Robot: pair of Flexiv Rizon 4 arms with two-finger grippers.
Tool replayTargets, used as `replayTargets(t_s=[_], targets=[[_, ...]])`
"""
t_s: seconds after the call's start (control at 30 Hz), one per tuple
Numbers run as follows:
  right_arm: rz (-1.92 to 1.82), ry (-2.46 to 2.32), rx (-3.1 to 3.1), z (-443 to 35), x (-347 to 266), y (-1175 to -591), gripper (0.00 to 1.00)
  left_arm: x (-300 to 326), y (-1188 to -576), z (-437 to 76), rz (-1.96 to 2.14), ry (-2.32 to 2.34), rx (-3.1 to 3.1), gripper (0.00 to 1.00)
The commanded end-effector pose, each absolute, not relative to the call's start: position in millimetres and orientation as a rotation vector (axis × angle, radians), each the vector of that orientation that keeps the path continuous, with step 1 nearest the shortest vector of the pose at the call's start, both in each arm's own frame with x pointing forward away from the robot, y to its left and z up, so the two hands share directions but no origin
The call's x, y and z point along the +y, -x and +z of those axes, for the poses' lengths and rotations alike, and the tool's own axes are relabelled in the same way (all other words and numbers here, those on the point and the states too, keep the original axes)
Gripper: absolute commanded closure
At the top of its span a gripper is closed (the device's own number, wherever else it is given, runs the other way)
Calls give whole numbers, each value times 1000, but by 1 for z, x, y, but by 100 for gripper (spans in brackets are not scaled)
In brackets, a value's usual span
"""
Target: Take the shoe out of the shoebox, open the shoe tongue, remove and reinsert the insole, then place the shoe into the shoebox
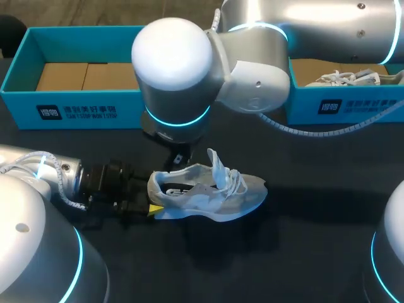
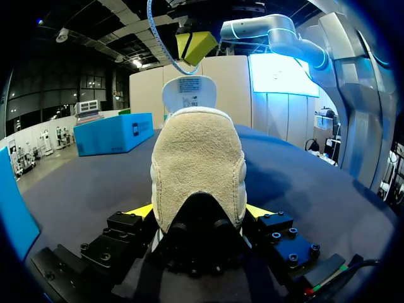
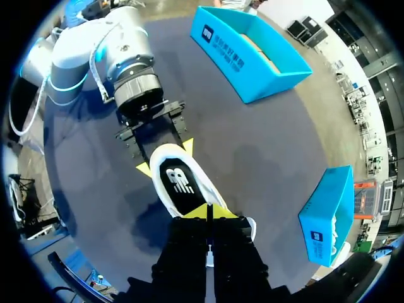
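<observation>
A white and grey shoe (image 1: pixel 211 196) lies on its sole in the middle of the dark table, its tongue (image 1: pixel 218 165) standing up. My left gripper (image 1: pixel 152 197) is shut on the shoe's heel (image 2: pixel 199 164), a yellow tip on each side. The black insole (image 3: pixel 180 183) with a white logo shows inside the shoe. My right gripper (image 3: pixel 208 213) hangs over the shoe's opening with its yellow tips pressed together, shut. In the left wrist view the right gripper (image 2: pixel 196 47) sits just above the tongue's top (image 2: pixel 188 91); I cannot tell whether it pinches anything.
A blue shoebox (image 1: pixel 69 110) with brown cardboard inside stands at the back left. A second blue box (image 1: pixel 341 104) at the back right holds another white shoe (image 1: pixel 350 79). My right arm's big elbow (image 1: pixel 180 69) hangs over the table's middle.
</observation>
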State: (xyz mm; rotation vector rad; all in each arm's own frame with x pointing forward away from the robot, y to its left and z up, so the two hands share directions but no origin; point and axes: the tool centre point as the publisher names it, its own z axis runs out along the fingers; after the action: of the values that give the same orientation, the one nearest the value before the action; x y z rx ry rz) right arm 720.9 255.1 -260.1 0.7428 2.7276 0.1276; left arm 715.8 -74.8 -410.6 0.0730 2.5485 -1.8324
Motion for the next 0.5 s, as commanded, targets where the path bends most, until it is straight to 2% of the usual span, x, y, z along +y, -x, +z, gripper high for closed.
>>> replayTargets(t_s=[0.03,0.5], targets=[[176,-516,2753,-270,263,-721,100,-74,-716,-411,-1831,-74,2550,100],[29,-252,2818,-308,265,-718,100,-74,-716,-411,-1831,-74,2550,100]])
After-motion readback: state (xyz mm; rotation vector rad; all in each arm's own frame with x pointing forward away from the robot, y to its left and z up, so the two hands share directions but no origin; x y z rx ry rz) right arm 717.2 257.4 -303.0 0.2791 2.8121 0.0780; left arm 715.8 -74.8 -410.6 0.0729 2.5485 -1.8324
